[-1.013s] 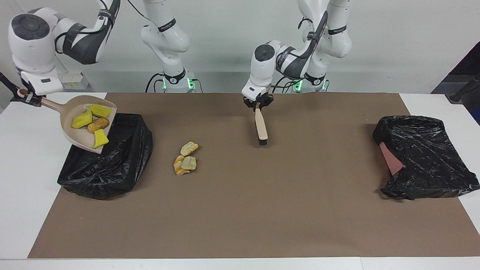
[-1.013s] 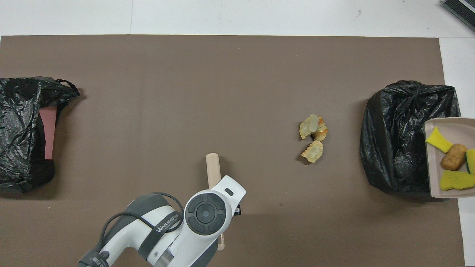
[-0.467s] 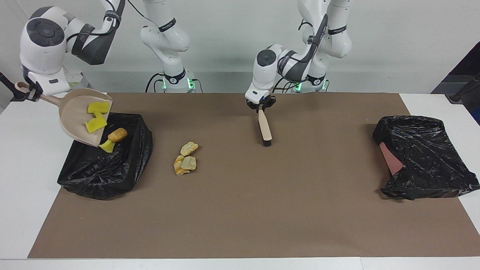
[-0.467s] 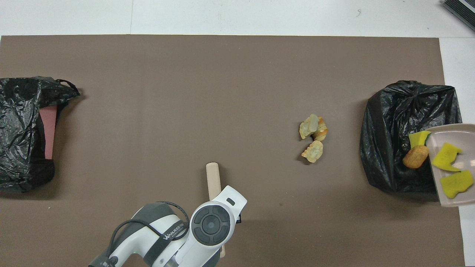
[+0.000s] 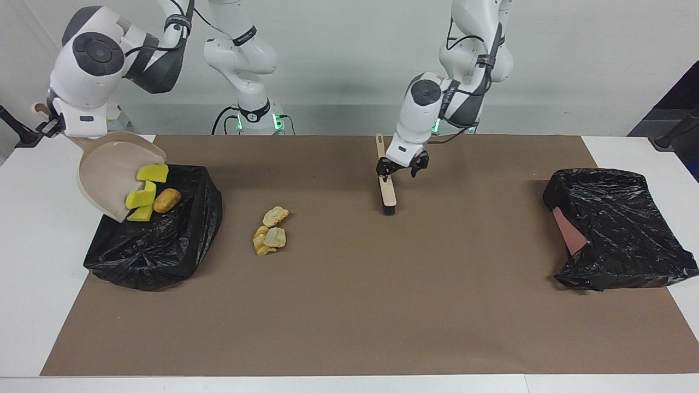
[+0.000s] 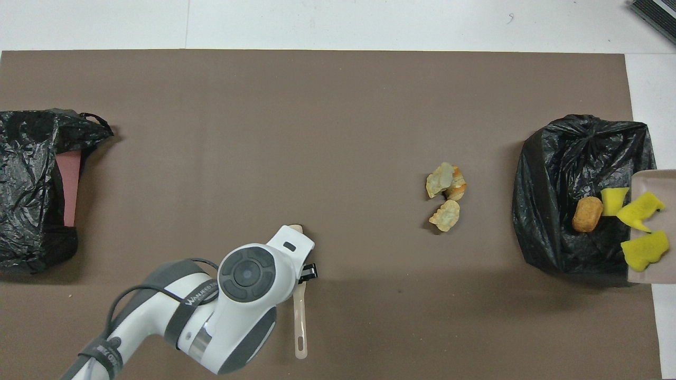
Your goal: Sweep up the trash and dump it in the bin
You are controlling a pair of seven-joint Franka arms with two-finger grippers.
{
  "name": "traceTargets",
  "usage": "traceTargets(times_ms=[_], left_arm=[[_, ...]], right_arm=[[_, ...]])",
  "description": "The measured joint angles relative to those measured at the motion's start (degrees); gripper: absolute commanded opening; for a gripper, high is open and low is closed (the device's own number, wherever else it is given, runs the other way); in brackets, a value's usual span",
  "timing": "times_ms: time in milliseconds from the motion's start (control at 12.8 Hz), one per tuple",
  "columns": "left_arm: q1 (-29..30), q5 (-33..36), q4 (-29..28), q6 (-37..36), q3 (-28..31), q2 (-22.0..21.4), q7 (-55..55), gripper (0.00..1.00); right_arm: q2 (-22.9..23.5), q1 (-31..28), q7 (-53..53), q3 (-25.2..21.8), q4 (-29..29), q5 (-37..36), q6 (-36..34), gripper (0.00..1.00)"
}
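My right gripper (image 5: 46,124) is shut on the handle of a beige dustpan (image 5: 106,169), tipped steeply over a black-bagged bin (image 5: 164,245) at the right arm's end. Three yellow sponge chunks (image 5: 141,197) slide off its lip. A brown lump (image 5: 166,200) lies in the bin, as the overhead view (image 6: 587,214) shows. Three pale pastry pieces (image 5: 271,232) lie on the brown mat beside the bin. My left gripper (image 5: 402,168) is open, just above a wooden brush (image 5: 386,188) lying on the mat mid-table.
A second black-bagged bin (image 5: 617,229) with a pink side showing stands at the left arm's end. The brown mat (image 5: 349,305) covers most of the white table.
The dustpan has tipped further; the brown lump and one sponge have fallen into the bin, the others slid to the lip. My left gripper has let go of the brush, opened and moved aside.
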Motion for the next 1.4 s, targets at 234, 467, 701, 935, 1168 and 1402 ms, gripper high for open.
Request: traceTargets(times_ms=[234, 467, 701, 935, 1168, 1402], left_arm=[[8.4, 0.0, 4.9, 0.0, 0.2, 1.3, 10.5, 1.00], [15.3, 0.0, 7.6, -0.6, 0.3, 1.5, 18.7, 1.00], [21.3, 0.0, 12.7, -7.6, 0.3, 1.6, 27.0, 1.00], [27.0, 0.0, 17.5, -14.2, 0.3, 1.6, 32.8, 1.00], [30.9, 0.0, 21.2, -20.5, 0.4, 1.4, 38.3, 1.00], [31.8, 0.1, 27.3, -28.0, 0.4, 1.3, 39.7, 1.00]], right_arm=[[0.0, 1.9, 4.6, 0.1, 0.1, -2.1, -5.2, 0.00], [-1.3, 4.7, 9.8, 0.3, 2.1, -2.3, -12.2, 0.00], [-3.9, 5.3, 14.9, 2.2, 3.2, 1.5, -16.5, 0.00], [-4.6, 5.8, 25.4, 8.1, 6.0, 9.0, -20.4, 0.00], [-4.6, 6.3, 38.7, 12.0, 6.6, 17.0, -19.9, 0.00], [-4.4, 6.6, 50.1, 13.3, 6.6, 23.4, -16.1, 0.00]])
